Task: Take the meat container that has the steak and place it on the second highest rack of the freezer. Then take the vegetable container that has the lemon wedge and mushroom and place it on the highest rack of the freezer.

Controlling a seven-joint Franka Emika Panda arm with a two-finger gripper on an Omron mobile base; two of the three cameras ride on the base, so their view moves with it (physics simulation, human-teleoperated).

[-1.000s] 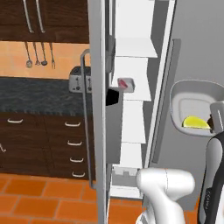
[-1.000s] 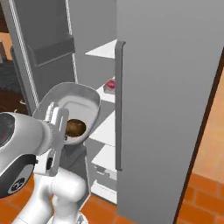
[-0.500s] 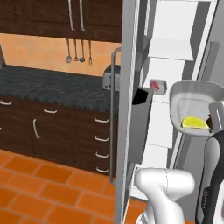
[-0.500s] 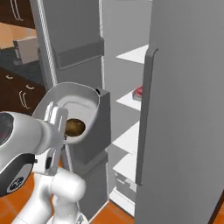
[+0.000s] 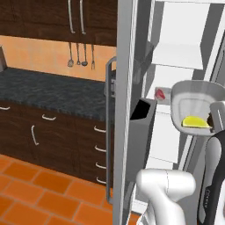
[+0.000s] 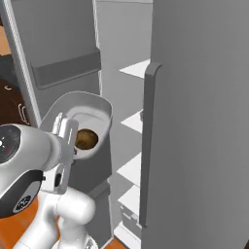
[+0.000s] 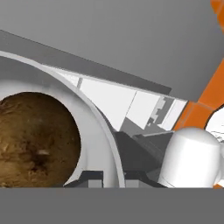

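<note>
The vegetable container (image 5: pixel 193 94) is up off any surface, gripped at its rim by the closed gripper (image 6: pixel 65 146), and tilted so its inside faces the cameras. In it the lemon wedge (image 5: pixel 195 122) lies against the lower wall and the mushroom (image 6: pixel 86 139) sits beside the fingers; the mushroom also looms large in the hand view (image 7: pixel 37 140). The tray hangs in front of the open freezer (image 6: pixel 194 97), level with its middle white shelves. Further in, the steak (image 5: pixel 161 93) lies on a shelf at the freezer's left wall. Left of the freezer door runs a dark counter (image 5: pixel 52 92) above drawers, utensils (image 5: pixel 81 55) hanging on the wall
</note>
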